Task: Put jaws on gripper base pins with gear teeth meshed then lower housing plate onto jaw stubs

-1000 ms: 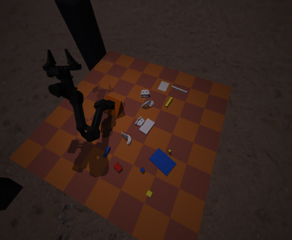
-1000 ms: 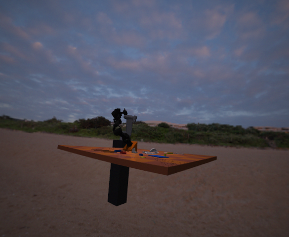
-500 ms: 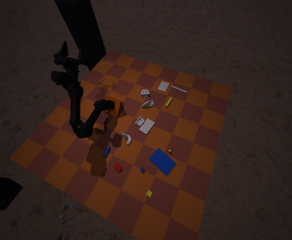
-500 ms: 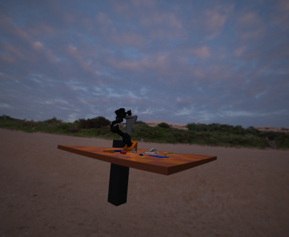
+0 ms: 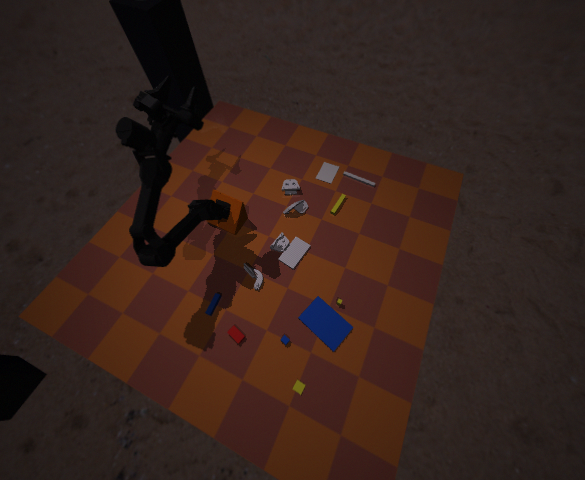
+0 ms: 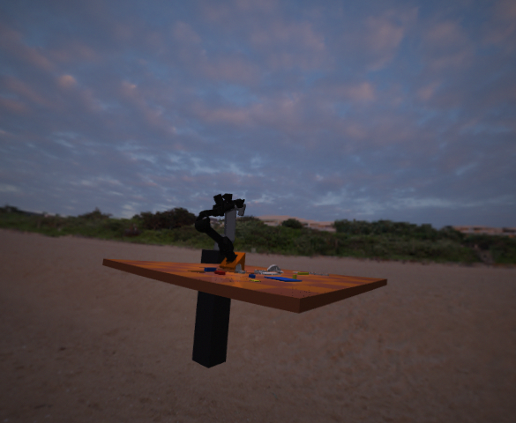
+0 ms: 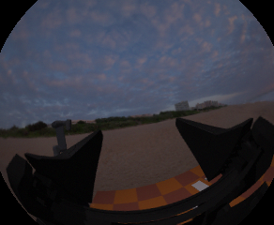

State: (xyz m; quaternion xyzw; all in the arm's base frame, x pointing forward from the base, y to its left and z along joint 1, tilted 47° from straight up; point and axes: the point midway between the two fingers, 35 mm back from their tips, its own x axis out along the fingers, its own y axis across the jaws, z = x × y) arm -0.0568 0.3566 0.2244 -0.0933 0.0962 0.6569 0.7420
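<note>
My gripper (image 5: 179,84) (image 7: 139,127) is open and empty, high above the back left of the table. One curved white jaw (image 5: 301,207) lies near the table's middle, and another curved white jaw (image 5: 258,280) lies nearer the front left. A small white part with two dark spots (image 5: 290,184) lies behind the first jaw. Another small white part (image 5: 280,242) lies between the jaws, against or very near a flat white slab (image 5: 296,253). Which small part is the gripper base and which is the housing plate I cannot tell. The jaws lie apart from both.
An orange wedge (image 5: 237,214) stands by the arm's base. A white square (image 5: 327,172) (image 7: 200,186), a white bar (image 5: 359,178) and a yellow bar (image 5: 338,204) lie toward the back right. A blue plate (image 5: 325,323), a red block (image 5: 236,333), a blue bar (image 5: 213,303) and small cubes lie toward the front.
</note>
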